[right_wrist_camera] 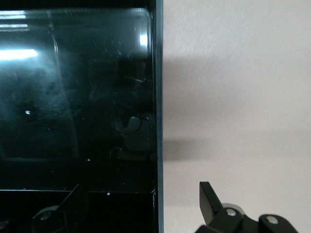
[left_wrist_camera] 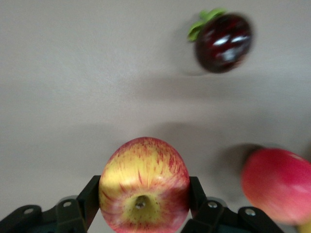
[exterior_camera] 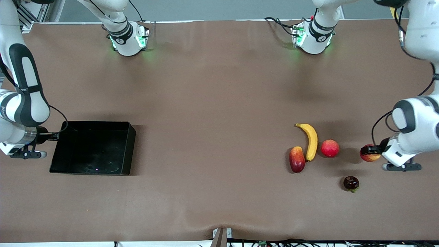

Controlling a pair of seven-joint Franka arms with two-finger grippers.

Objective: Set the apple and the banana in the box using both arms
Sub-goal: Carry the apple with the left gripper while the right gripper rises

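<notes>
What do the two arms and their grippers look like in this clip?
Both arms are white with dark grey joint bands, and black cables loop along them. Their bases glow green. The left gripper and right gripper have black angular fingers with silver screws.

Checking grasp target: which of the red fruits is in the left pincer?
The apple, red with yellow streaks, sits between the left pincer's fingers. The plain pink-red round fruit and the long red-yellow one lie free beside the banana.
</notes>
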